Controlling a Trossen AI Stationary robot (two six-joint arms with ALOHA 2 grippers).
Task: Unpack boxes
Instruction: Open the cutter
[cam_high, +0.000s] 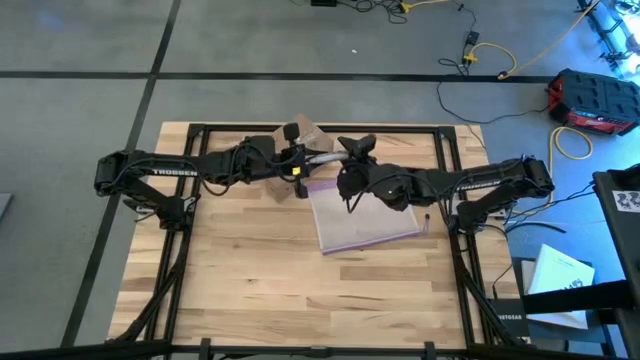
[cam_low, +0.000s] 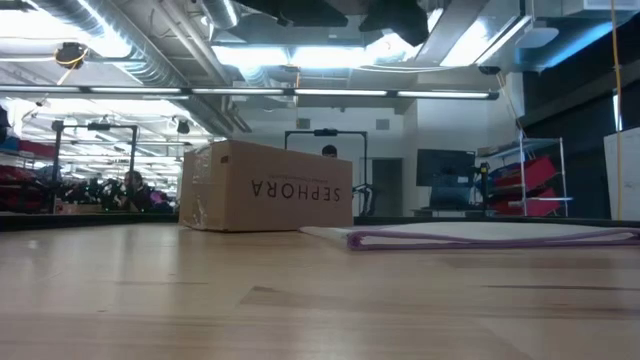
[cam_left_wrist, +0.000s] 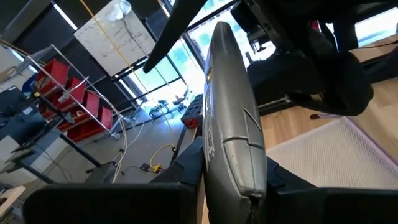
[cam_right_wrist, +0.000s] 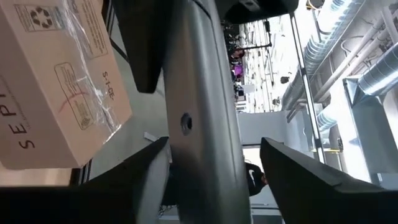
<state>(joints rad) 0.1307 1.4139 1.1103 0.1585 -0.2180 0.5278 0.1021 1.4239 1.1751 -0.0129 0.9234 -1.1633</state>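
Observation:
A brown cardboard box (cam_high: 305, 131) with SEPHORA lettering (cam_low: 265, 187) rests upside down at the table's far middle, and it also shows in the right wrist view (cam_right_wrist: 50, 81). Above it my two arms meet. My left gripper (cam_high: 297, 158) (cam_left_wrist: 233, 183) is shut on a grey knife-like tool (cam_high: 322, 158) (cam_left_wrist: 227, 118). My right gripper (cam_high: 347, 160) (cam_right_wrist: 214, 149) is open, with one finger on either side of the tool's free end (cam_right_wrist: 202, 93). Whether a finger touches the tool, I cannot tell. My left gripper pinches the grey tool by its front end (cam_left_wrist: 239, 180) between its two fingers. The fingers come level from the table's left and lie along the tool. The tool sticks out toward the table's right, high above the table and clear of the box.
A clear plastic bag with a purple edge (cam_high: 365, 215) (cam_low: 480, 235) lies flat right of centre, beside the box. The near half of the wooden table (cam_high: 300, 290) is bare. On the floor at the far right are a red case (cam_high: 590, 100) and cables. People stand far off in the room.

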